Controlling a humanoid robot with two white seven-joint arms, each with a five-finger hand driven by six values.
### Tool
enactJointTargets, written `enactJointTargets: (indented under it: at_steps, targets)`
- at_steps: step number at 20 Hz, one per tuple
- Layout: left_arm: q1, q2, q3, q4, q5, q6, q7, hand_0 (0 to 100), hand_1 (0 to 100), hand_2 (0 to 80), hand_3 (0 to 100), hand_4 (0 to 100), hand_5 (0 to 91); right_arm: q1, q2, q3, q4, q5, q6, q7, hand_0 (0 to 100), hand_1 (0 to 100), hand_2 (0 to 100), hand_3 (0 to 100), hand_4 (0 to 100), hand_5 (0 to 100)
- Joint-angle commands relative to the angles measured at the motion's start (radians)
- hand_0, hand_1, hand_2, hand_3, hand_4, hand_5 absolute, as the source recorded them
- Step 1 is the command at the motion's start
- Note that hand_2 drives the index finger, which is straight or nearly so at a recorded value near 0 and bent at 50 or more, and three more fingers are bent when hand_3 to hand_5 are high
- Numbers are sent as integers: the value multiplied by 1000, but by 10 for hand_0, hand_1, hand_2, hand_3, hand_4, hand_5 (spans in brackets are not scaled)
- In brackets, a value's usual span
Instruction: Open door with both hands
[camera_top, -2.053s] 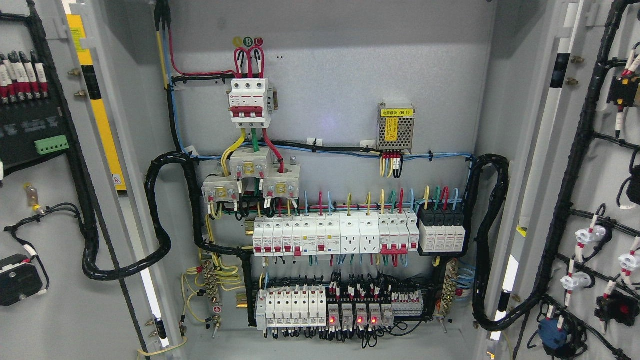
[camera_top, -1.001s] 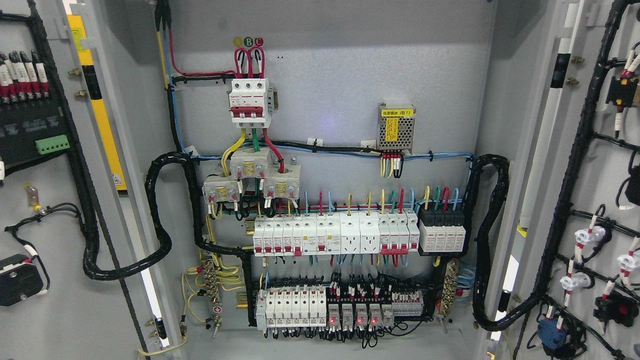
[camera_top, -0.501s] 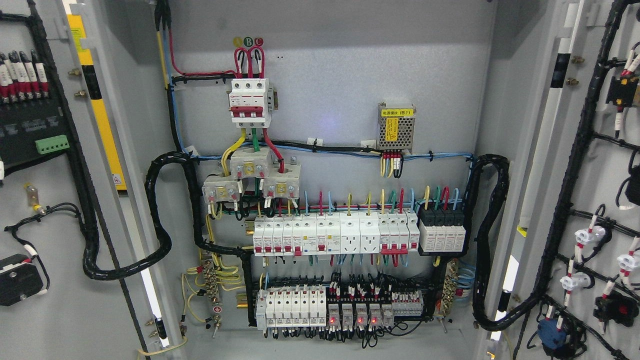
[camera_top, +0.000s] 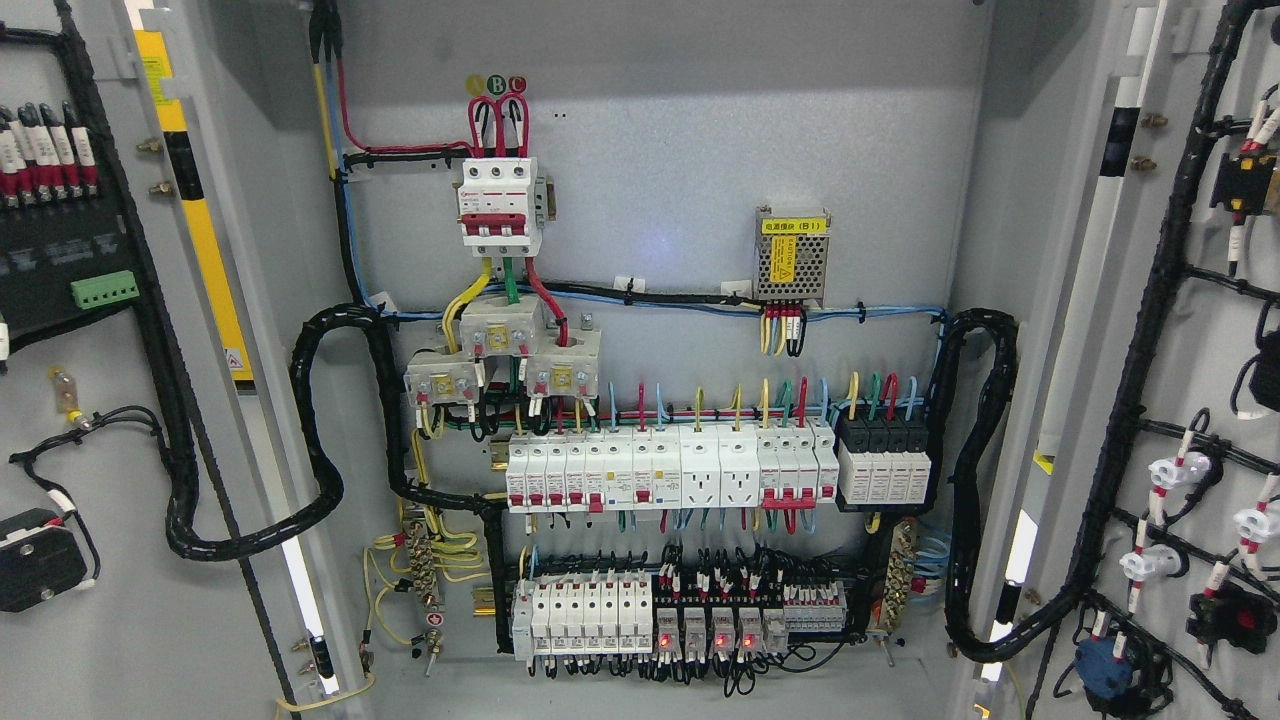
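Hands: you have neither robot hand in the head view, so their state cannot be told.
Left door: the grey metal left door (camera_top: 110, 600) stands swung wide at the left edge, its inner face carrying black cable looms.
Right door: the grey metal right door (camera_top: 1200, 350) stands swung wide at the right edge, wired likewise.
Cabinet: between them you see the grey steel cabinet back panel (camera_top: 680, 120), with a white three-pole breaker with red toggles (camera_top: 497, 205) above rows of white breakers (camera_top: 665, 470).

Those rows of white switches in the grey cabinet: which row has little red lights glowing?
The bottom row of white switches. Three small red lights glow along its right half; the middle row of white breakers above shows red levers but no lights.
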Motion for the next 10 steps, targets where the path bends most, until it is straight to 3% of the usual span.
enactJointTargets:
  at_steps: [1,4,6,8,10]
  targets:
    - [-123,-128,-119,854,-35,0,140,0,0,0,0,0,0,-59,177,153,638,111,9,-8,201,122,0,0,0,0]
    - [-178,-128,-120,1097,-37,10,154,0,0,0,0,0,0,-92,230,147,827,163,11,-20,202,123,0,0,0,0]
    - [-189,-125,-119,1188,-38,39,154,0,0,0,0,0,0,-124,256,148,957,177,14,-80,202,122,0,0,0,0]
    - [-191,-116,-117,1232,-40,130,156,0,0,0,0,0,0,-165,273,152,1067,189,51,-141,202,122,0,0,0,0]
    - [-191,-110,-120,1236,-41,187,159,0,0,0,0,0,0,-201,283,148,1146,201,106,-154,202,122,0,0,0,0]
